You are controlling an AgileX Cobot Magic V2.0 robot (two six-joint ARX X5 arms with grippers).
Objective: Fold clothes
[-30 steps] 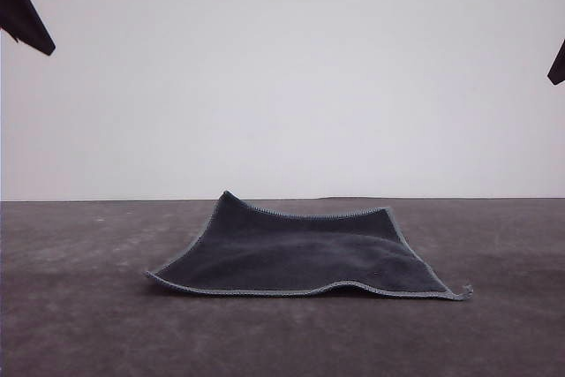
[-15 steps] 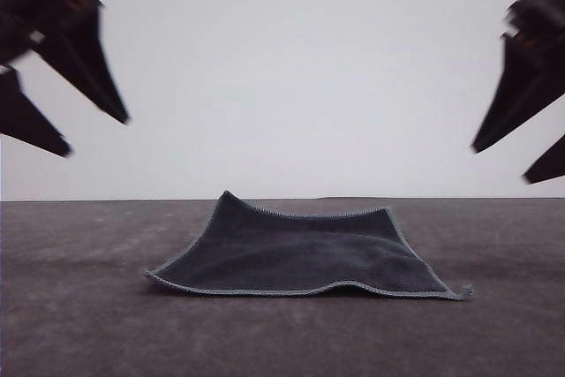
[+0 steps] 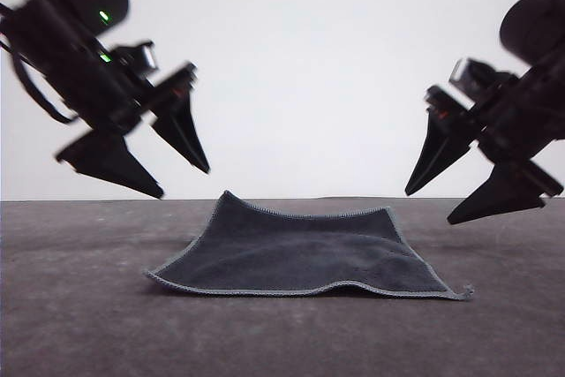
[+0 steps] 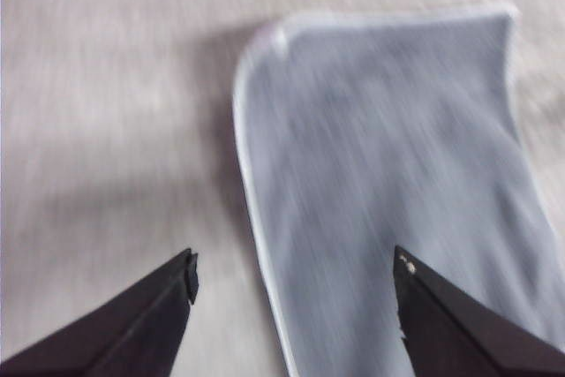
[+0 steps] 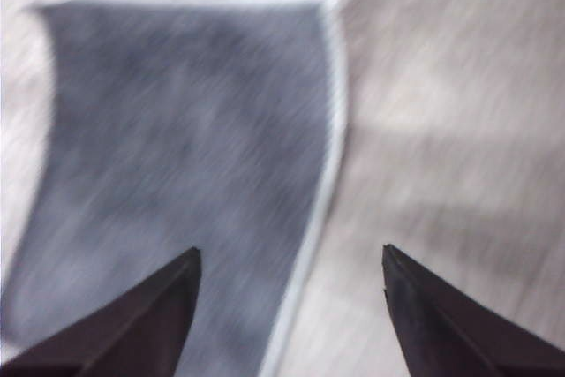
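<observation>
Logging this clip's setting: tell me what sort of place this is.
Probably a lab or test bench, not a home: a bare dark table, a blank white wall, and one grey cloth between the open left gripper and right gripper.

Front view sharp, evenly lit (backlit silhouettes); both wrist views streaked by motion blur.

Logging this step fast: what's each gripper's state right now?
Left gripper: open, holding nothing, above the table just left of the cloth.
Right gripper: open, holding nothing, above the table just right of the cloth.
</observation>
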